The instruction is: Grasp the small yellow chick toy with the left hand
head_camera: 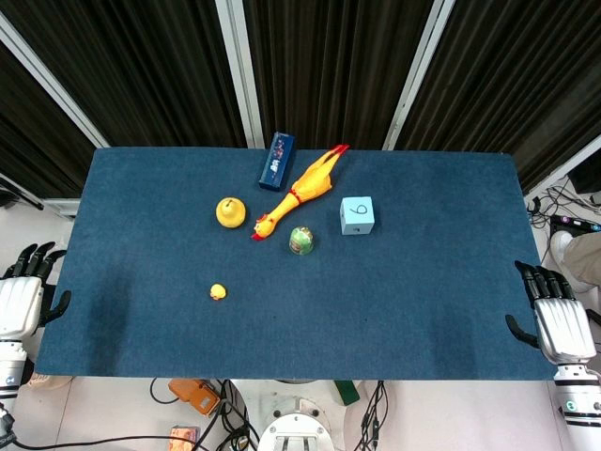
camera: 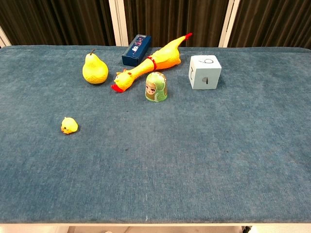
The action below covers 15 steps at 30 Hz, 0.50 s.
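Observation:
The small yellow chick toy (head_camera: 218, 292) (camera: 69, 125) sits alone on the blue table cloth, left of centre and towards the front. My left hand (head_camera: 21, 299) hangs off the table's left edge, fingers apart and holding nothing, well left of the chick. Off the right edge, my right hand (head_camera: 557, 318) is likewise spread with nothing in it. Neither hand appears in the chest view.
Behind the chick lie a yellow pear (head_camera: 230, 211) (camera: 95, 69), a long rubber chicken (head_camera: 299, 191) (camera: 150, 62), a dark blue box (head_camera: 276, 161) (camera: 136, 49), a green dome-shaped toy (head_camera: 301, 241) (camera: 156, 87) and a light blue cube (head_camera: 357, 215) (camera: 204, 72). Table (head_camera: 394, 310).

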{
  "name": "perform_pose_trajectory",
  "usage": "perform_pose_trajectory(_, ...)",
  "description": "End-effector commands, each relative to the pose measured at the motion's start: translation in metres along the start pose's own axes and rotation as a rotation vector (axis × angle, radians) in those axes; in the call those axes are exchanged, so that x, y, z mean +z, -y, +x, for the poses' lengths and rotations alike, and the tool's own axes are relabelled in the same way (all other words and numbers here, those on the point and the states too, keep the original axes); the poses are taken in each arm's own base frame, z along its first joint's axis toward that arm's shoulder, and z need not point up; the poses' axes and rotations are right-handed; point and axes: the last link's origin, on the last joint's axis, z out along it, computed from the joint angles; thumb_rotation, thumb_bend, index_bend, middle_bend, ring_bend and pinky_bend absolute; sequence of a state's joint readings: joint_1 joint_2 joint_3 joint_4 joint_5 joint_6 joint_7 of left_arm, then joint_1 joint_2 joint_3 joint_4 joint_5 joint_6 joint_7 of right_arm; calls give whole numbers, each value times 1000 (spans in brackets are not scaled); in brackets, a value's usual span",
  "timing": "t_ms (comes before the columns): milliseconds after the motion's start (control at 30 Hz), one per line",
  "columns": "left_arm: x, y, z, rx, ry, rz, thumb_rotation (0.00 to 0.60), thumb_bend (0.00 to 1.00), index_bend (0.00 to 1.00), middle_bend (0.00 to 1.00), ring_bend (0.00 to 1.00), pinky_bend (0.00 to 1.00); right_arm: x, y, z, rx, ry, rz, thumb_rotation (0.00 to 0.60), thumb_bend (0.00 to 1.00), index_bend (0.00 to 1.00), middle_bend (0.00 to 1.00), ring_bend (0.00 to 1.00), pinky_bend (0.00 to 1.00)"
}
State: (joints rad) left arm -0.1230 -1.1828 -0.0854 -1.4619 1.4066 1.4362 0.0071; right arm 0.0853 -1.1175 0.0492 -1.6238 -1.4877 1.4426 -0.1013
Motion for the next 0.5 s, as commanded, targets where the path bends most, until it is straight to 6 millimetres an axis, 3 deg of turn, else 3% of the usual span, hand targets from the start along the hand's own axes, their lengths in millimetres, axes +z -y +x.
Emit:
perform_pose_trajectory(33,0,0,0,0,0,1,600,325,179,93,76,265,0,0,0,-1,2,0,600,403,113,188,161,160)
perform_pose_trajectory(500,0,-1,-2,-2,10,-1,600,325,179,93,75,265,0,0,-1,-5,9,-1,600,403,113,188,161,160)
